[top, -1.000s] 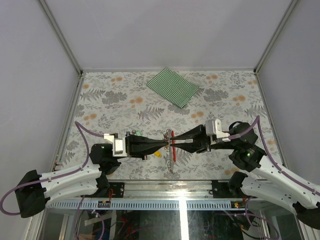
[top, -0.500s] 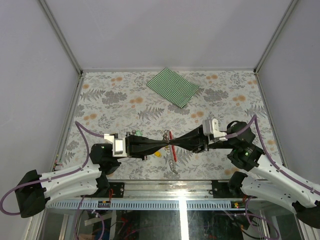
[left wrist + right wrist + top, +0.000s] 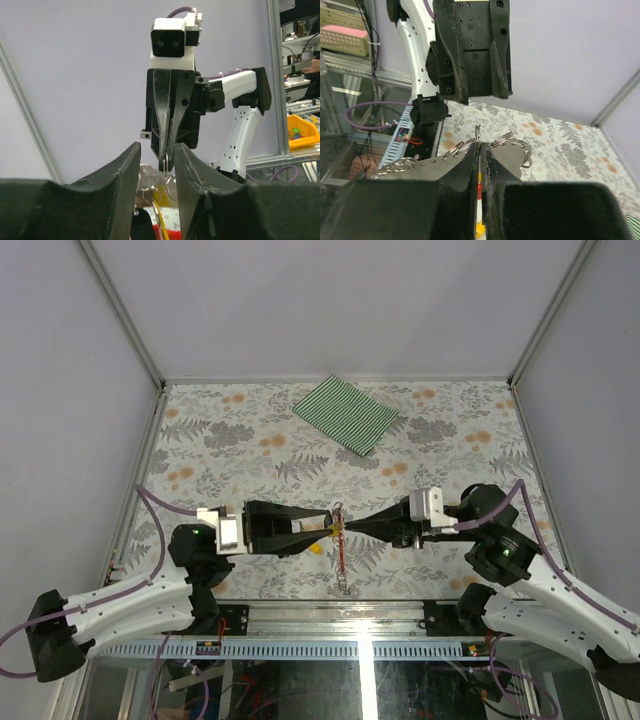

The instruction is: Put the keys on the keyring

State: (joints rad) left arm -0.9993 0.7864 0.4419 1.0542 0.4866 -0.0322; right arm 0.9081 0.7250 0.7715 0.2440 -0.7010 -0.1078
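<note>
Left gripper [image 3: 322,529] jaws parted, holding nothing, tips just beside the keyring [image 3: 343,552], which hangs between both arms, yellow key [image 3: 316,548] close by. Right gripper [image 3: 345,528] pinched tight on its silver ring [image 3: 477,132]. Likely light, thin, slippery, swingy; grip the stiff ring rim.

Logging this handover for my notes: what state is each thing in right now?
keyring: pinched at its metal ring, red strap dangling.
right gripper: shut on the keyring.
left gripper: open, holding nothing.
yellow key: lying on the table, apparently off the ring.
green striped cloth: folded, lying flat, untouched.
</note>
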